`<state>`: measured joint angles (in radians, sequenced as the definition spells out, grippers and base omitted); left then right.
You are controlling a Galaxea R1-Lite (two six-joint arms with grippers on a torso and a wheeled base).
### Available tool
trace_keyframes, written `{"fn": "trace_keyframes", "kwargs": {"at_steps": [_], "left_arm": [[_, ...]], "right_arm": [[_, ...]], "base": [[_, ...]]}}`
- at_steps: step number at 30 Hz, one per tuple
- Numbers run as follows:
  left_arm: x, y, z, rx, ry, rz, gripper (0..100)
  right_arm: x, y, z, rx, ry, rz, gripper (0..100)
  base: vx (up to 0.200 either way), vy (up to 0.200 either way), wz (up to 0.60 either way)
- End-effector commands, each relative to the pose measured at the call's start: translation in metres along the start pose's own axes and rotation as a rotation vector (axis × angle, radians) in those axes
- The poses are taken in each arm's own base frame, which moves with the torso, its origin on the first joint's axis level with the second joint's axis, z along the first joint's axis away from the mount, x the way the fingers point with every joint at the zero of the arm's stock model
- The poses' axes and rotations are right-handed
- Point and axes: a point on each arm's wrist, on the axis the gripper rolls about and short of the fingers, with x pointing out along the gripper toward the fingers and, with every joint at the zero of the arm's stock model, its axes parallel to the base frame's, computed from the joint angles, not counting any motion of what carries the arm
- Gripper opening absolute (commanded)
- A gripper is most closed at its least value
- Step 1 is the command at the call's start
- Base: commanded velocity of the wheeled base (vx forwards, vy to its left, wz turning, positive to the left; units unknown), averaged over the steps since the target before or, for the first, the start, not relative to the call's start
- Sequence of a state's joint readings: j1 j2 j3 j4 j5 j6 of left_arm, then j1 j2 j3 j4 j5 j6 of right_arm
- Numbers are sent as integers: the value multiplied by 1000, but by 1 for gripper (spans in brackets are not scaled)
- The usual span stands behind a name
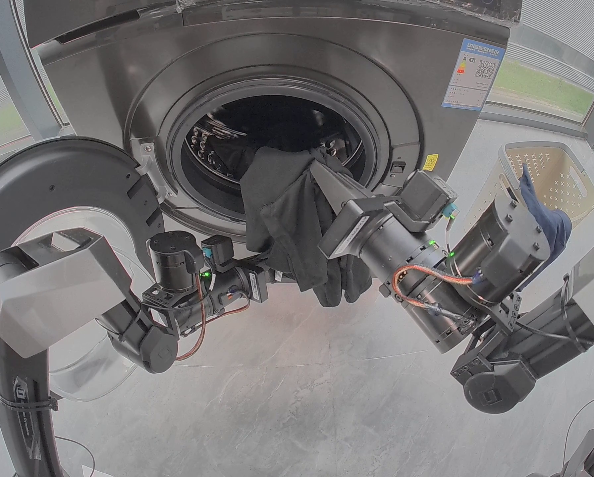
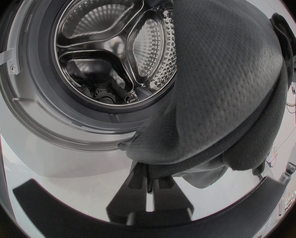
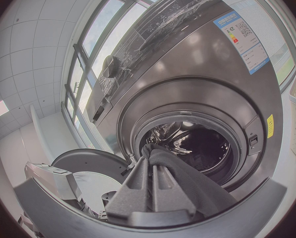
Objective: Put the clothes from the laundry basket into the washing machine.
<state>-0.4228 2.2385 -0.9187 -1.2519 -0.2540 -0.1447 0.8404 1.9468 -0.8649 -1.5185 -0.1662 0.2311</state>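
My right claw (image 3: 151,164), clamped on the dark garment (image 1: 283,213) draped over the washing machine's (image 1: 376,67) lower door lip, is nearer the drum (image 2: 115,43) straight ahead, while my left claw (image 2: 151,179) pinches its hanging tail below.

Grey marbled floor (image 1: 297,399), tall windows (image 3: 88,40), white tiled ceiling (image 3: 29,43).

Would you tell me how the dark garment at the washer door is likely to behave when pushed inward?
Probably floppy: the dark garment sags in folds below the right gripper. Likely light: two pinches carry it. Its tail may catch on the drum rim.
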Motion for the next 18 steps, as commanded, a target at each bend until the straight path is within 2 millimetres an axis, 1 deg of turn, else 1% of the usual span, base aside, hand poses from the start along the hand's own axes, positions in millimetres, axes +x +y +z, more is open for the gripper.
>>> {"fn": "trace_keyframes", "kwargs": {"at_steps": [1, 3, 4, 18], "left_arm": [[-7, 0, -5, -3, 11, 7, 0], [-8, 1, -4, 2, -2, 11, 0], [-8, 2, -3, 3, -7, 16, 100], [-2, 6, 4, 13, -67, 70, 100]], "right_arm": [[-1, -1, 0, 0, 1, -1, 0], [0, 0, 0, -1, 0, 1, 0], [0, 0, 0, -1, 0, 1, 0], [-1, 1, -1, 0, 0, 3, 0]], "base": [[0, 0, 0], [0, 0, 0], [0, 0, 0], [0, 0, 0]]}}
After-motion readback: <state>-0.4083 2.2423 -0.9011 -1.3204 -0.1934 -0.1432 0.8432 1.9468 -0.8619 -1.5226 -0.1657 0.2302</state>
